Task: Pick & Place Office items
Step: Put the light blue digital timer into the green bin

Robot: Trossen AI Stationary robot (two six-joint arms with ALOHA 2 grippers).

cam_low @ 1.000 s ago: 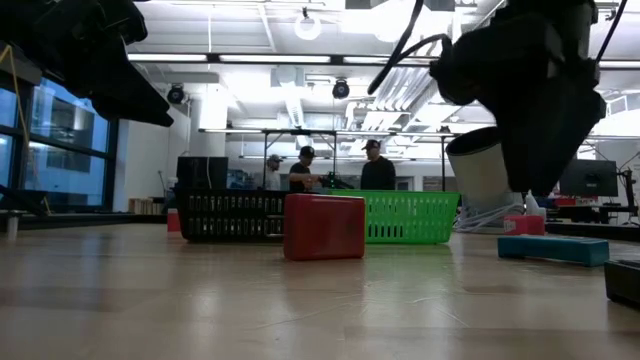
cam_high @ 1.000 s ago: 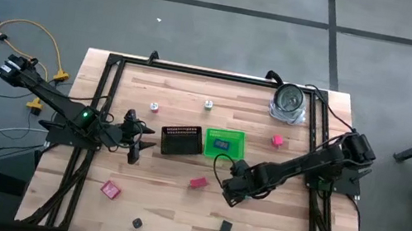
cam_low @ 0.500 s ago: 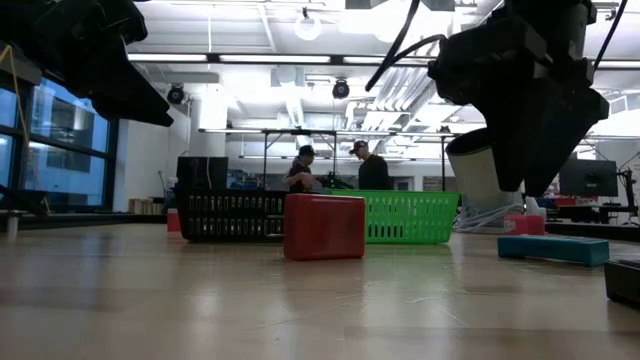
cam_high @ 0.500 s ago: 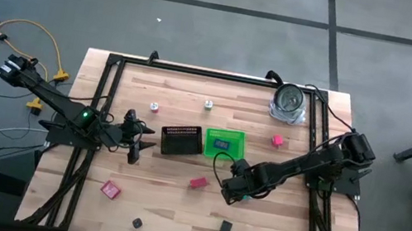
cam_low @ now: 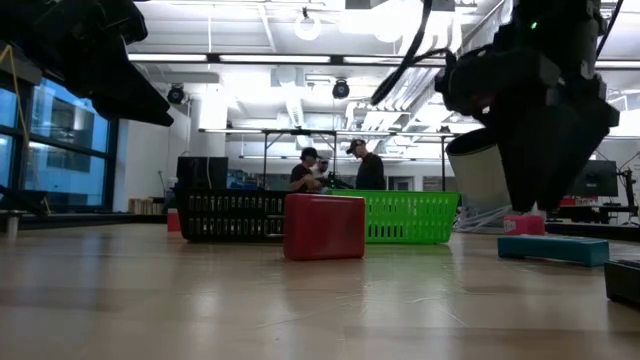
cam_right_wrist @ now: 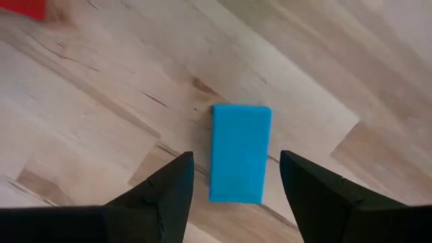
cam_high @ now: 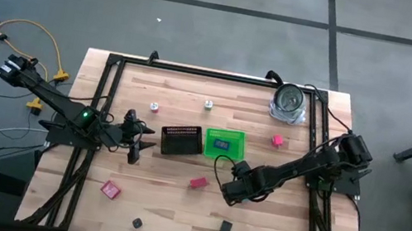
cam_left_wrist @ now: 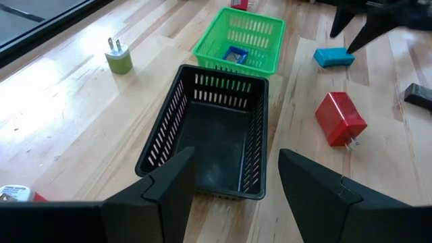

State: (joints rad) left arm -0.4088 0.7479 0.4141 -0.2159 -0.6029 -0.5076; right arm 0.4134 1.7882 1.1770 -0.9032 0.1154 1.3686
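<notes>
Blue block (cam_right_wrist: 240,152) untouched between right gripper (cam_right_wrist: 236,177) spread fingers; left gripper (cam_left_wrist: 236,177) fingers apart, empty.

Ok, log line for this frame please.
right gripper: open, above flat blue rectangular block | left gripper: open, facing black mesh tray | block on table

Grey concrete floor (cam_high: 203,31) with dark seams around the table. Behind it there's an open workshop, white ceiling (cam_low: 300,40) with strip lights, big windows (cam_low: 50,160), two people (cam_low: 340,170) standing.
</notes>
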